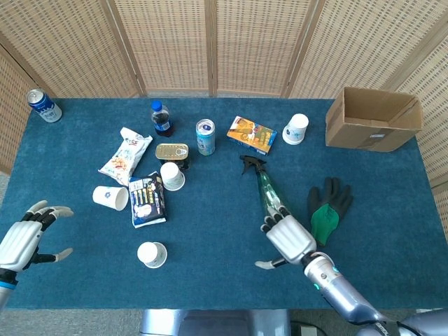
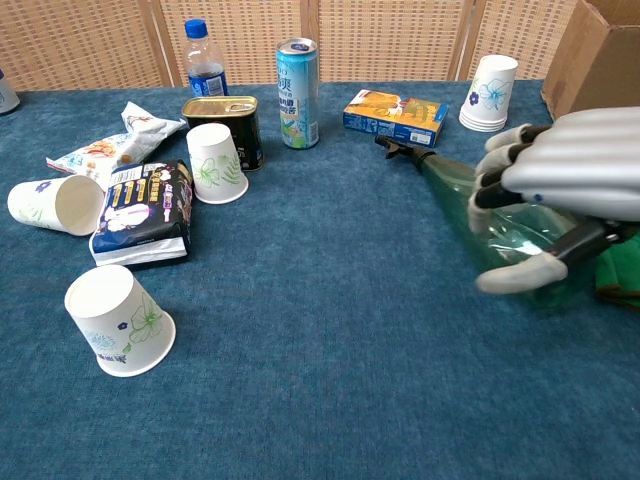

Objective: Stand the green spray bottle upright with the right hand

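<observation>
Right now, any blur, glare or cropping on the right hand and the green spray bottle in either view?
Head view: even light, sharp; translucent green plastic spray bottle lies flat, right hand covers its base. Chest view: the hand looms large, cut off by the right edge, slightly soft; the bottle shows pale highlights, its black trigger sharp.

Green spray bottle (image 1: 266, 187) lay on its side on the blue table, right of centre. Body translucent green, tapering to a black trigger nozzle. Nozzle end pointed toward the far edge; the wider base toward the near edge, partly hidden. Not upright in either view.
</observation>
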